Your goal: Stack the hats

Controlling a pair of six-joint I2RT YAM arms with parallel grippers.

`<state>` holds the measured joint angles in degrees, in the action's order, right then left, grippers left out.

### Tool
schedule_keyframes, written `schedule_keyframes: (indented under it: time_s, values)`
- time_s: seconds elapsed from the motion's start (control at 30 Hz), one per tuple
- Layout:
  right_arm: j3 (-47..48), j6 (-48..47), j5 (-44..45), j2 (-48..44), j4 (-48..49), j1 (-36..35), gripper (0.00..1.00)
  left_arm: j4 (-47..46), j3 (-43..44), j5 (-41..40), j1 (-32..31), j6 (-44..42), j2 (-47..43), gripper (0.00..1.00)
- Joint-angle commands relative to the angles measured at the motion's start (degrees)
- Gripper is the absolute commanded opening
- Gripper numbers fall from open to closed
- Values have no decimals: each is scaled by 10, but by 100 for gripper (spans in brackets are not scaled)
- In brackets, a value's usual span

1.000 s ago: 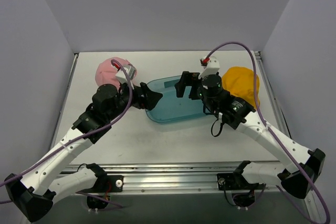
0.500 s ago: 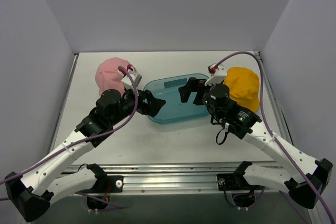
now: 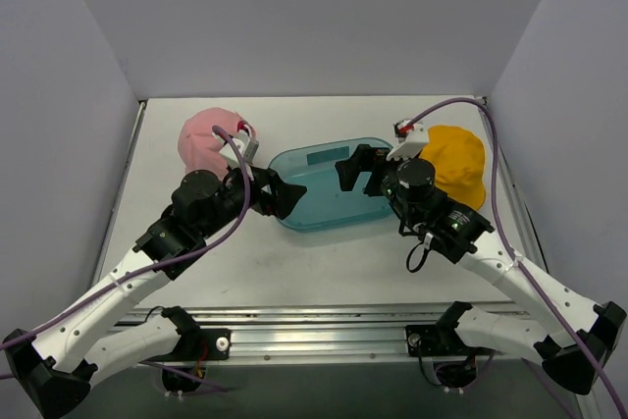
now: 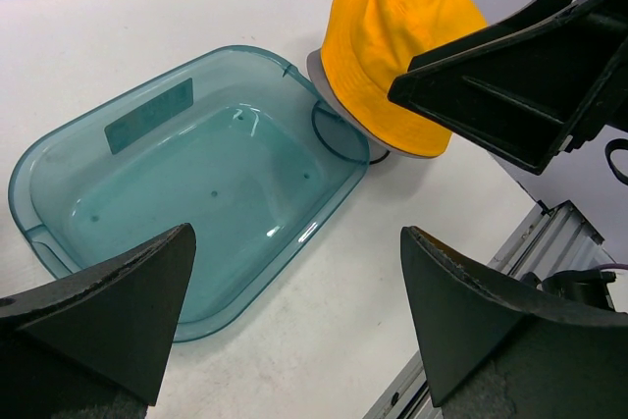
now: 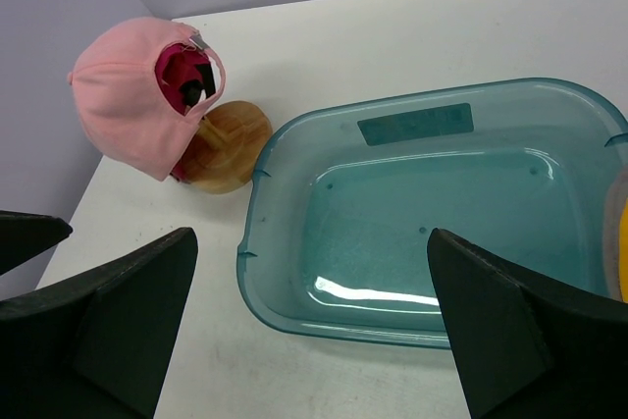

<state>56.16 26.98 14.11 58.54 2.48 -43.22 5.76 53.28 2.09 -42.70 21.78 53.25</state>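
A pale pink hat (image 3: 204, 134) (image 5: 132, 110) sits tilted on a wooden stand (image 5: 228, 142) at the back left, with magenta cloth (image 5: 173, 68) showing inside it. At the back right lies a yellow-orange hat (image 3: 454, 159) (image 4: 392, 51), and a grey brim (image 4: 322, 80) pokes out under it. My left gripper (image 3: 283, 194) (image 4: 294, 311) is open and empty over the table at the tray's near-left edge. My right gripper (image 3: 359, 172) (image 5: 309, 321) is open and empty over the tray's right part, just left of the yellow-orange hat.
A translucent teal tray (image 3: 314, 195) (image 4: 196, 193) (image 5: 442, 203) with nothing in it lies between the two hat piles. White walls close in the table on three sides. A metal rail (image 3: 324, 319) runs along the near edge.
Both arms have barely moved, and the two open grippers still face each other across the tray. The hats have not moved.
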Motion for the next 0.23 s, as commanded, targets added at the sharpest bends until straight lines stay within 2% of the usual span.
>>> schedule_keyframes:
  time_s: [0.0, 0.2]
  values:
    - [-4, -4, 6, -15, 24, -5, 100, -31, 2, -5, -4, -10, -11, 94]
    - [-6, 0, 8, -19, 26, -5, 100, -30, 2, -6, -4, -10, -13, 94]
